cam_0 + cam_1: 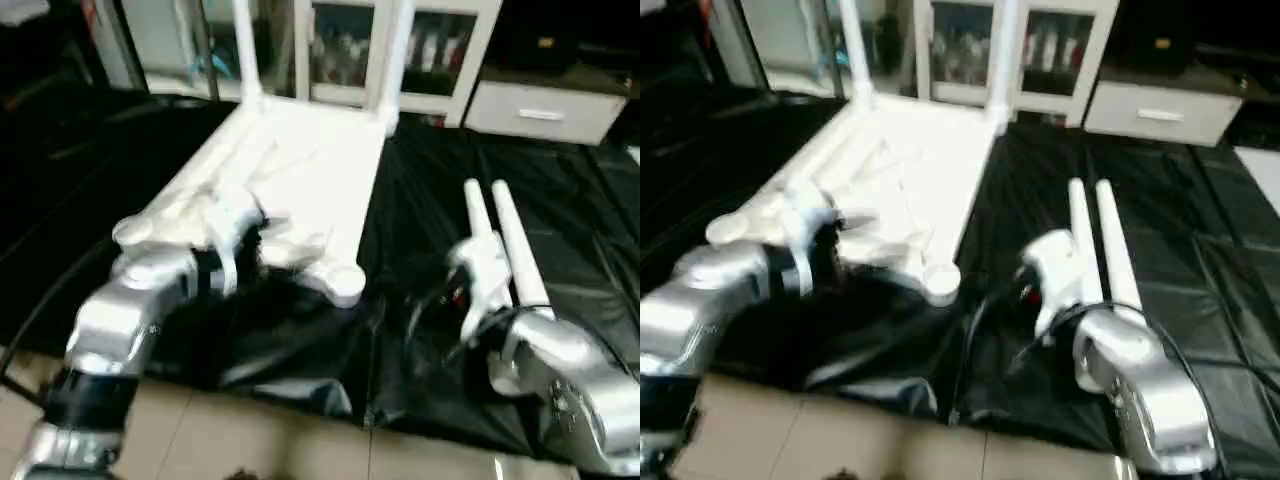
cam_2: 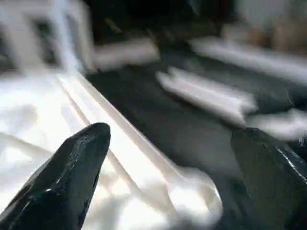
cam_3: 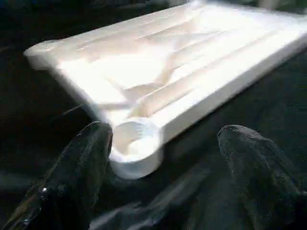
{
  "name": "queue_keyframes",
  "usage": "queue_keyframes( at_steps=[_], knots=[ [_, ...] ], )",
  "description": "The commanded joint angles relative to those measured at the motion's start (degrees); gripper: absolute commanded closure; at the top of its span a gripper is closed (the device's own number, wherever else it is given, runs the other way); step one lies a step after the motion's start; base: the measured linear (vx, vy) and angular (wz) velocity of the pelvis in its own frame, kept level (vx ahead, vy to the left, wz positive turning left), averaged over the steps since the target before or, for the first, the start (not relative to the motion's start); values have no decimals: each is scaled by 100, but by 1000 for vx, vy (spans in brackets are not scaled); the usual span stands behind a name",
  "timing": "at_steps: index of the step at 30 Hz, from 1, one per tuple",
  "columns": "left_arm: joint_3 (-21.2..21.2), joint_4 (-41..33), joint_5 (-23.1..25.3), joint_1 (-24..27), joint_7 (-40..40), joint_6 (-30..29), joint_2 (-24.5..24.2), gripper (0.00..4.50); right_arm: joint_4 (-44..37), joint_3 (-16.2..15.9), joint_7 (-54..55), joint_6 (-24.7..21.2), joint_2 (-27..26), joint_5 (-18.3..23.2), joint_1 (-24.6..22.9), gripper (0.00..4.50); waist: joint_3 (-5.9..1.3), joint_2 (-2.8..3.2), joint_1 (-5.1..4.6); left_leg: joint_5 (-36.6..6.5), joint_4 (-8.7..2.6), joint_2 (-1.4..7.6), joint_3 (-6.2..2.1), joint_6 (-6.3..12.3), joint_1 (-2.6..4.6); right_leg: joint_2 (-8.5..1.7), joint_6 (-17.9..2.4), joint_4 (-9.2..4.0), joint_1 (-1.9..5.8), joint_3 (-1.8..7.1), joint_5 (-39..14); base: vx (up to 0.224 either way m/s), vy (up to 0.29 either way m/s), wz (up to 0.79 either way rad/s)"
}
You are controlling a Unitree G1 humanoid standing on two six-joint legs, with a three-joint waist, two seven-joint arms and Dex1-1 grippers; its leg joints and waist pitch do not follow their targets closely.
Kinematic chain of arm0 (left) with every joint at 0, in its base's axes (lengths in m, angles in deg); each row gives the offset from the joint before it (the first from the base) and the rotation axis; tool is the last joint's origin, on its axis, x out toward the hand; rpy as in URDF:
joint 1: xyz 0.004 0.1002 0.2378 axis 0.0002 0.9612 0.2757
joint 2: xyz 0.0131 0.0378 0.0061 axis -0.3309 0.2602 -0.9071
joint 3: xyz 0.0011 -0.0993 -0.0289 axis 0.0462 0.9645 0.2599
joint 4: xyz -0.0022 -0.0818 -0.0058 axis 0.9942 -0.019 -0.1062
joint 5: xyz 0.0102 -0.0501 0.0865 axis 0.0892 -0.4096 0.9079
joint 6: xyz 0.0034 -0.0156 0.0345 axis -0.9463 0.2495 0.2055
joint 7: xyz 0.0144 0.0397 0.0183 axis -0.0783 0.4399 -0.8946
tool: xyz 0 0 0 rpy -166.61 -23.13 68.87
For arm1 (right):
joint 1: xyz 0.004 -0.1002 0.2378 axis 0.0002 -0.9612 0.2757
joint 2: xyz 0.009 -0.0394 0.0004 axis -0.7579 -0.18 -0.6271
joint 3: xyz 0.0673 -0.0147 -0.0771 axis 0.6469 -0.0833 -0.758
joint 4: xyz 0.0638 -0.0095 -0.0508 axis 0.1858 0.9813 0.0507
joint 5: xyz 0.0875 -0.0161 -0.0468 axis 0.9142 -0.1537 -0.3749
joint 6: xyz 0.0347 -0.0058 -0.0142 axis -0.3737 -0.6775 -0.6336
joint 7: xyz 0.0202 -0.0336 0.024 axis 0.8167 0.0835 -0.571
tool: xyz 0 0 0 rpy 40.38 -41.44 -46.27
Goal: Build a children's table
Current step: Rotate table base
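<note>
We see the white plastic square children's table top (image 1: 300, 160) lying underside up on the black-covered tabletop (image 1: 560, 230), left of centre, its edges running near to far, two white tubular legs (image 1: 243, 45) standing upright in its far corner sockets. Two more long white legs (image 1: 505, 245) lie side by side to the right, pointing near-far. Our left gripper (image 2: 168, 167) reaches over the near left edge, fingers (image 2: 72, 167) spread, empty. Our right gripper (image 3: 160, 172) stretches forward near the loose legs, fingers (image 3: 81, 167) apart, empty.
</note>
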Motion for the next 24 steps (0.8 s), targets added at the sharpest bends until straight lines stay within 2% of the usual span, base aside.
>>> queue_keyframes(
  at_steps=[1,2,3,4,5,6,7,8,9,10,11,12,13,14,15,16,17,18,19,20,21,22,23,24],
  knots=[
    [293,-241,-70,300,762,-21,361,0,-126,79,596,90,-259,-220,-125,62,-305,-12,-18,-1557,-413,55,6,-85,-44,-226,-973,-519,235,198,-1744,0,0,0],
    [364,-239,34,432,1037,51,511,0,-133,71,823,120,-401,-328,-164,62,-307,-26,-46,-1679,-414,40,9,-87,-30,-216,-809,-569,222,185,-2060,0,0,0],
    [401,-206,151,542,1258,119,616,0,-135,59,998,143,-512,-419,-191,62,-326,2,-61,-1692,-418,36,-7,-130,-25,-199,-679,-570,212,200,-2062,0,0,0],
    [277,-35,659,722,1672,549,656,0,-145,10,1194,118,-621,-544,-189,62,-319,16,-68,-1771,-427,16,-14,-138,-17,-188,-545,-591,200,194,-2152,0,0,0],
    [177,38,997,844,1950,813,655,0,-146,-28,1336,88,-687,-613,-169,62,-313,-35,-85,-1795,-436,23,-23,-118,-31,-170,-444,-624,196,193,-2185,0,0,0],
    [-105,280,1400,1063,2212,1087,632,0,-85,-168,1640,152,-776,-876,-98,62,-312,-35,-110,-1742,-460,14,-46,-133,-70,-167,-260,-620,223,190,-2199,0,0,0],
    [-194,373,1499,1101,2336,1114,670,0,-51,-200,1736,151,-829,-928,-39,62,-327,-28,-117,-1725,-463,17,-52,-163,-57,-174,-120,-629,210,200,-2311,0,0,0],
    [-240,388,1572,1132,2448,1094,717,0,-32,-213,1809,141,-878,-957,2,62,-343,-13,-113,-1711,-450,17,-52,-170,-38,-179,-110,-619,197,214,-2284,0,0,0],
    [-202,374,1565,1108,2590,1106,851,0,-44,-175,1865,76,-965,-897,84,62,-362,2,-105,-1637,-433,37,-47,-192,-2,-159,-270,-583,156,244,-1807,0,0,0],
    [-173,333,1565,1105,2668,1086,934,0,-60,-155,1905,44,-1023,-883,117,62,-362,2,-105,-1637,-433,37,-47,-192,-2,-159,-270,-583,156,244,-1807,0,0,0],
    [-128,217,1552,1046,2763,1010,1047,0,-103,-160,1889,11,-1041,-878,196,62,-356,-2,-108,-1560,-444,40,-52,-193,-49,-157,-386,-545,189,242,-1520,0,0,0],
    [-133,178,1598,936,2800,1065,1060,0,-76,-161,1839,36,-1037,-872,267,62,-376,-53,-67,-1410,-424,50,-42,-144,-33,-164,-510,-504,189,246,-1210,0,0,0],
    [-139,185,1603,904,2799,1104,1059,0,-52,-153,1829,52,-1048,-861,274,62,-374,-62,-67,-1343,-418,49,-32,-126,-35,-158,-532,-506,183,248,-1086,0,0,0],
    [-97,315,1554,841,2882,1313,1145,0,75,-58,1884,80,-1159,-784,239,62,-369,-26,-60,-1307,-420,48,-37,-129,-42,-159,-551,-491,184,246,-991,0,0,0],
    [-85,379,1569,810,2972,1332,1175,0,100,-22,1923,58,-1186,-775,228,62,-357,-24,-75,-1354,-426,38,-28,-136,-58,-155,-557,-508,187,247,-935,0,0,0],
    [-90,421,1572,781,3000,1328,1182,0,100,-2,1940,45,-1186,-778,226,62,-375,-15,-74,-1361,-411,17,-17,-122,-60,-176,-556,-503,210,255,-868,0,0,0],
    [-85,476,1571,727,3086,1306,1221,0,41,51,1920,-10,-1186,-716,198,62,-407,21,-94,-1411,-222,33,235,-379,191,1,-400,-650,-59,455,-1108,1,20,-20],
    [-84,484,1573,717,3100,1303,1227,0,32,59,1918,-20,-1183,-710,195,62,-400,-146,-50,-1567,-191,-76,319,-506,109,63,-350,-564,0,594,-1406,1,20,-20],
    [-100,501,1591,696,3121,1327,1230,0,10,80,1908,-30,-1163,-703,184,62,-413,-194,3,-1657,-96,-144,377,-327,60,27,-327,-584,35,840,-1602,-4,36,-45],
    [-109,508,1616,691,3137,1353,1244,0,1,90,1907,-42,-1151,-706,180,62,-431,-217,35,-1692,-3,-210,366,-151,10,-34,-362,-615,114,1012,-1673,0,72,-52],
    [-128,500,1663,712,3173,1387,1265,0,-2,93,1899,-59,-1127,-719,181,62,-439,-258,155,-1597,296,-276,173,236,-162,-385,-511,-764,344,1499,-1804,0,72,-52],
    [-152,477,1740,743,3255,1368,1299,0,4,98,1894,-81,-1112,-720,197,62,-413,-301,278,-1510,686,-313,-111,383,-394,-717,-720,-892,509,1984,-1975,-1,145,-59],
    [-165,466,1784,755,3307,1337,1314,0,9,104,1893,-90,-1108,-717,210,62,-404,-350,288,-1444,817,-316,-286,403,-496,-789,-849,-904,553,2105,-2033,-9,230,-67],
    [-305,487,1971,806,3388,1378,1305,0,73,73,1869,-71,-1083,-744,273,62,-381,-226,300,-1241,816,-302,-541,238,-468,-596,-1035,-906,430,2132,-1956,-9,230,-67]
  ],
)
